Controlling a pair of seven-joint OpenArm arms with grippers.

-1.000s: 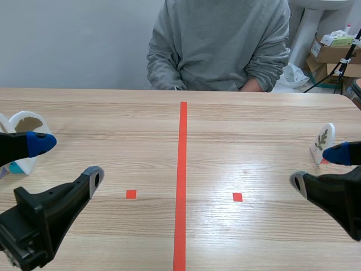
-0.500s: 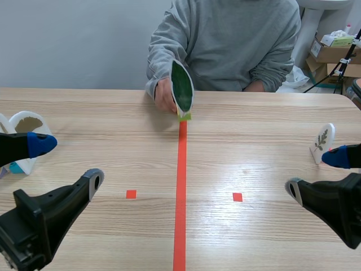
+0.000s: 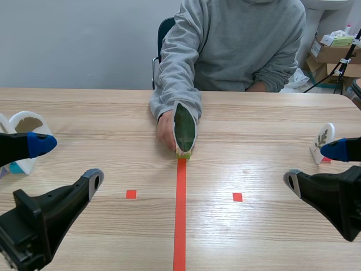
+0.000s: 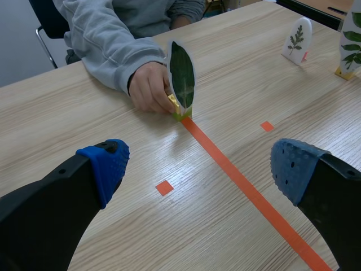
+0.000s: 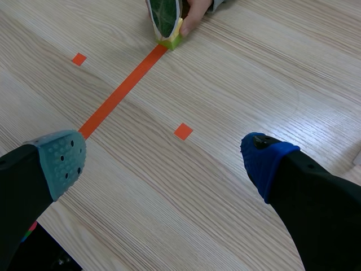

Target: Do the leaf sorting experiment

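Leaf card [image 3: 184,129], a dark green leaf on a white oval, stands upright partway along the red tape line. The person's hand [image 3: 166,130] grasps its yellow-green base. The left gripper [image 4: 200,165] and right gripper [image 5: 163,158] hang near the table with fingers wide apart. Only the left wrist view shows a second card [image 4: 351,36] beside the sprig card [image 4: 297,39]. Only the scene view shows the brown-leaf card [image 3: 25,125].

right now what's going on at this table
A person's hand holds a green leaf card upright on the middle tape line. The left gripper and the right gripper are open and hold nothing, one on each side of the line. A fern leaf card stands near the table's right edge, a brown leaf card near its left.
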